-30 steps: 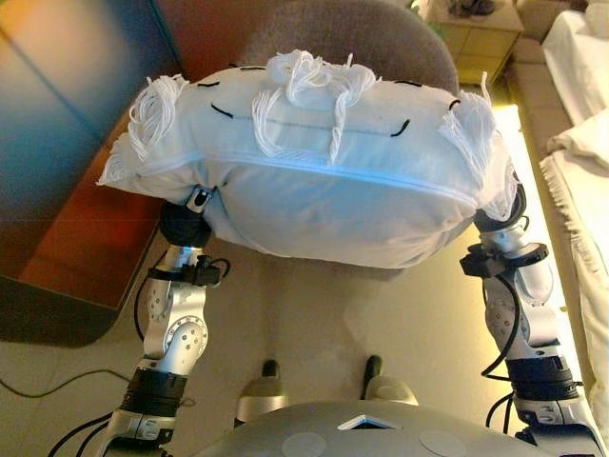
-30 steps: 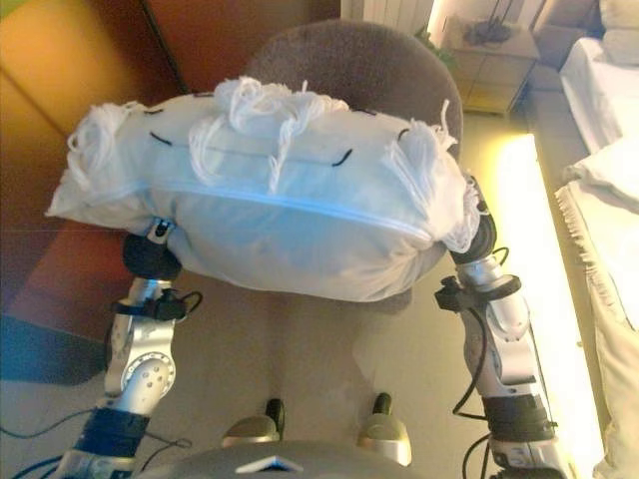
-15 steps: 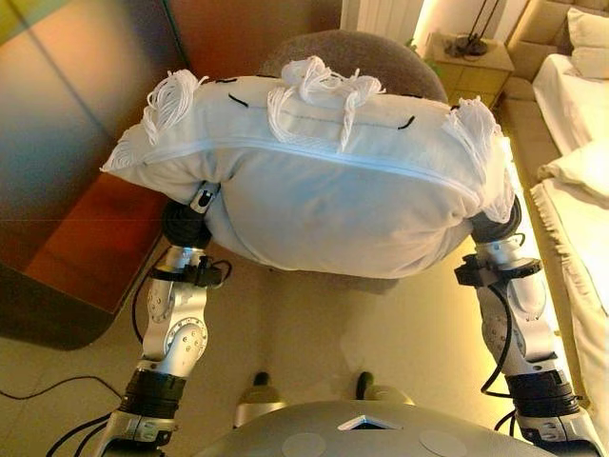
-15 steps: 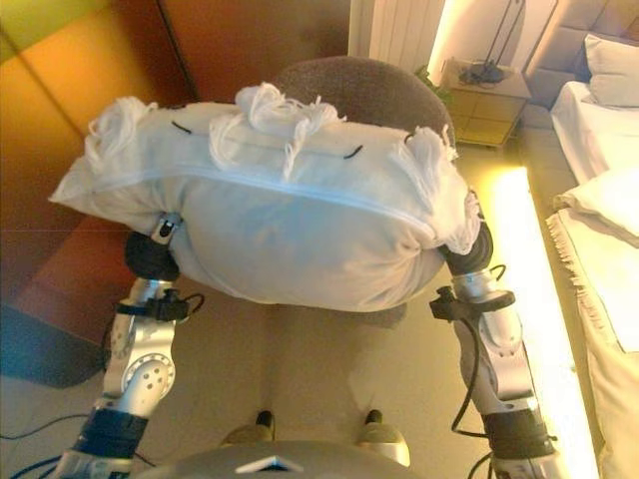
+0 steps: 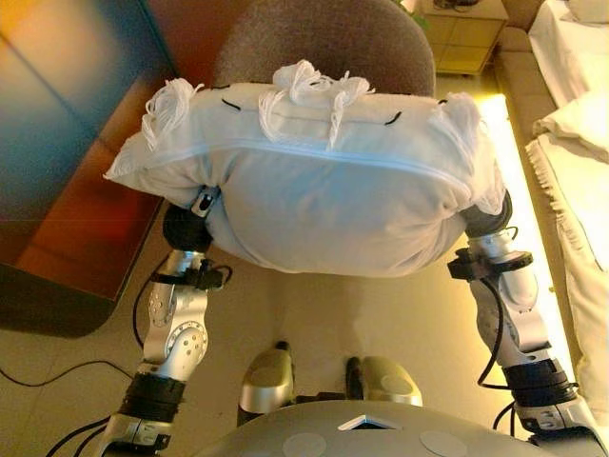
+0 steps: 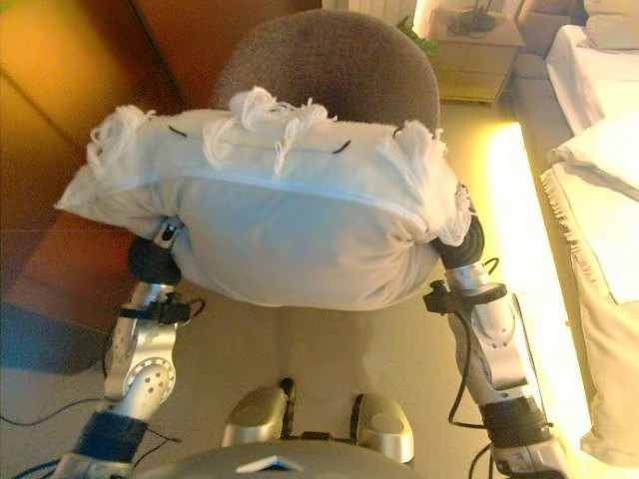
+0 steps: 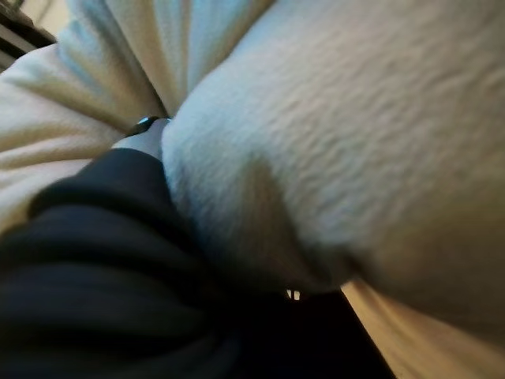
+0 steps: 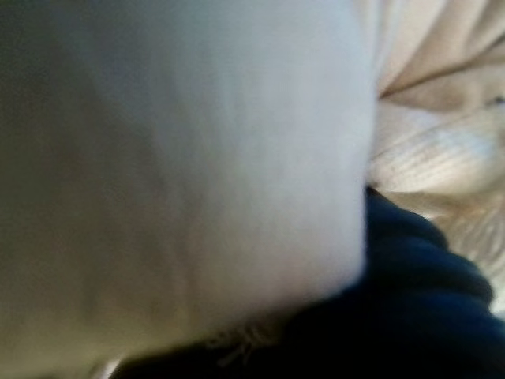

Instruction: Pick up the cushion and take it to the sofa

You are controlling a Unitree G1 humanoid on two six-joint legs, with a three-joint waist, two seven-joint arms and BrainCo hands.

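Observation:
A large white cushion [image 5: 324, 181] with tassels and black stitches is held up in front of me between both arms, above the floor. My left hand [image 5: 186, 228] presses into its lower left end; the hand's dark cover and part of a metal finger show. My right hand [image 5: 485, 217] is against its right end, mostly hidden behind the cloth. In the left wrist view the cushion [image 7: 355, 142] bulges over the dark cover [image 7: 95, 237]. In the right wrist view the cushion [image 8: 173, 158] fills nearly everything beside the dark cover [image 8: 410, 276].
A round grey upholstered chair [image 5: 324, 43] stands just beyond the cushion. A wooden cabinet [image 5: 67, 143] is on the left. A small nightstand [image 5: 461, 38] is at the back right. White bedding [image 6: 599, 150] lies along the right edge.
The whole picture has shifted, so the camera has moved. The cushion stays held between both hands in the same way.

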